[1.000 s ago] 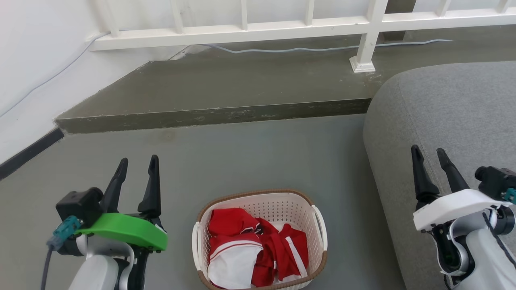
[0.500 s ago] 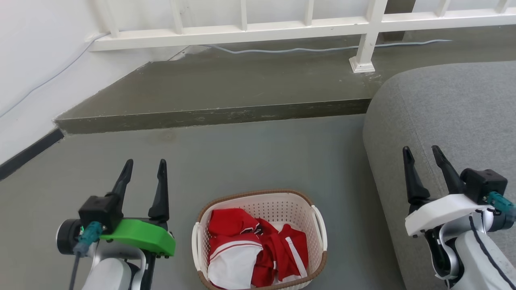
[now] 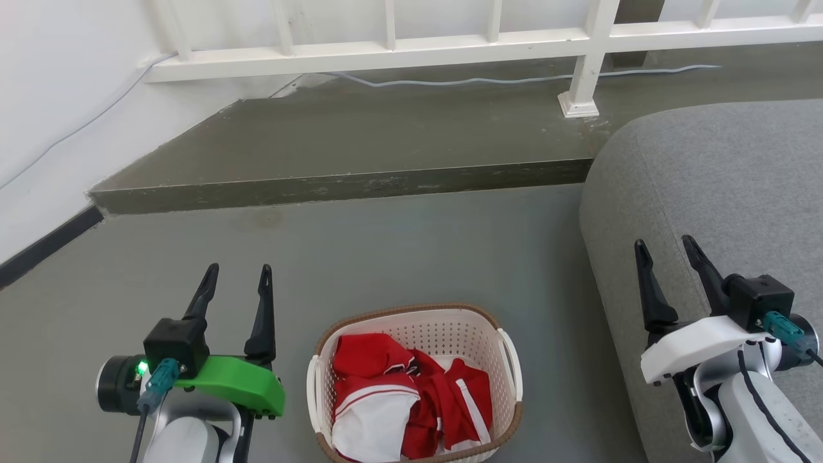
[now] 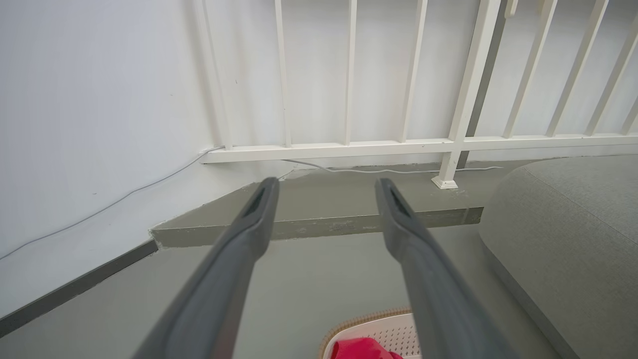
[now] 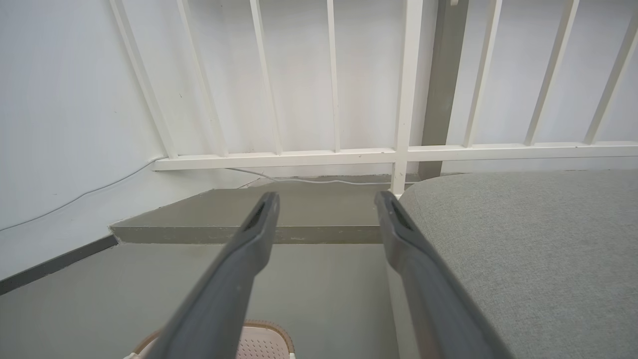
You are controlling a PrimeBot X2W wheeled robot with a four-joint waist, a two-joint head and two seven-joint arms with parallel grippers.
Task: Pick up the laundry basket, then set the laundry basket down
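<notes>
Since a second ago, the left end effector (image 3: 238, 270) and the right end effector (image 3: 663, 243) have each edged inward. Both are released, fingers spread and empty, pointing at the white railing (image 3: 450, 45). Between them, nearer the left one and touched by neither, the laundry basket (image 3: 443, 331) stands upright on the grey floor (image 3: 386, 257), handles to left and right. Its near end is cropped, so I cannot tell its long axis. Red and white clothes (image 3: 411, 399) lie inside.
</notes>
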